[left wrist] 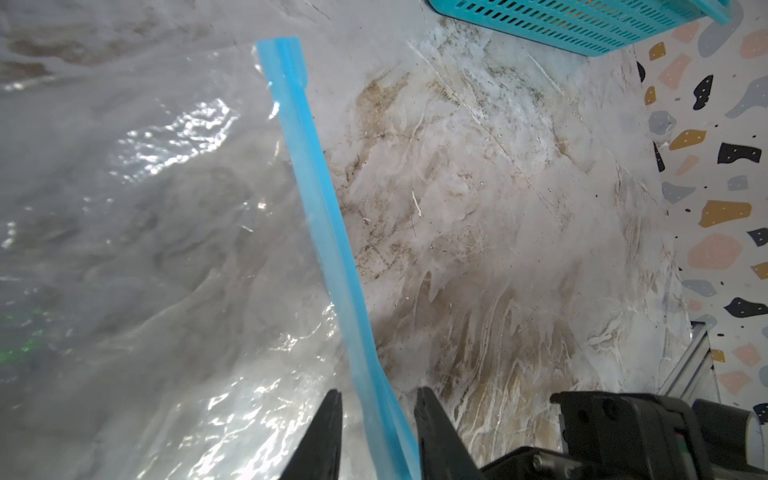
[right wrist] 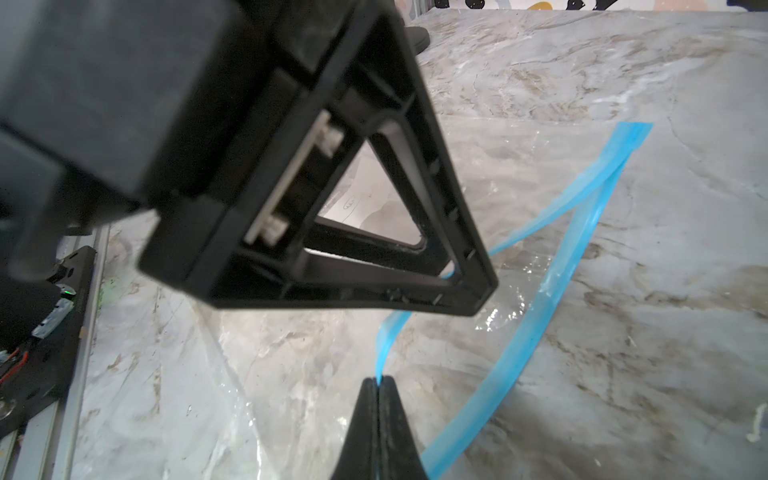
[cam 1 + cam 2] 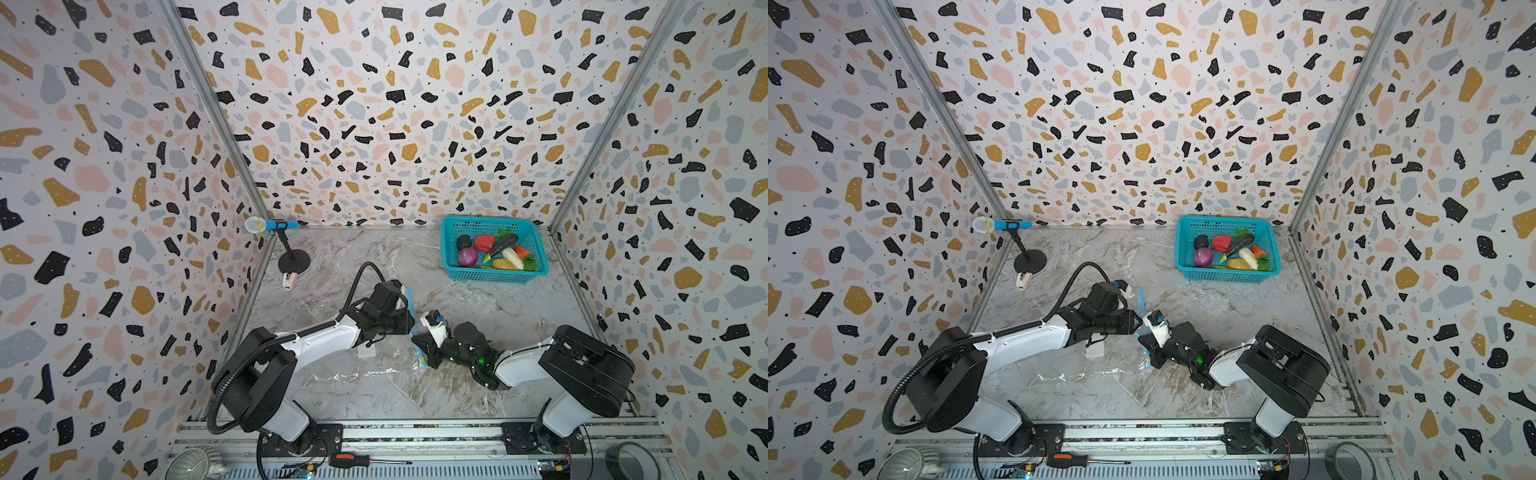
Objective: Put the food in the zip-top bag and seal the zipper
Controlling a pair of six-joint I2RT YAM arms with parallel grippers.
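Observation:
The clear zip-top bag (image 3: 353,374) lies flat on the marble table between the two arms. Its blue zipper (image 1: 316,187) runs along the bag's right edge, and its two lips are parted near the right gripper. My left gripper (image 1: 378,392) stands open astride the zipper, with the strip in the gap close to one finger. My right gripper (image 2: 378,378) is shut on the upper lip of the zipper (image 2: 552,282) and holds it off the table. The food (image 3: 494,251) sits in the teal basket (image 3: 486,218) at the back right: purple onion (image 3: 467,257), red pepper (image 3: 484,242), aubergine (image 3: 503,243).
A toy microphone (image 3: 266,225) on a black stand stands at the back left, with a small white object (image 3: 289,280) beside its base. A screwdriver (image 3: 353,460), a tape roll (image 3: 631,461) and a bowl (image 3: 191,465) lie on the front rail. Patterned walls enclose three sides.

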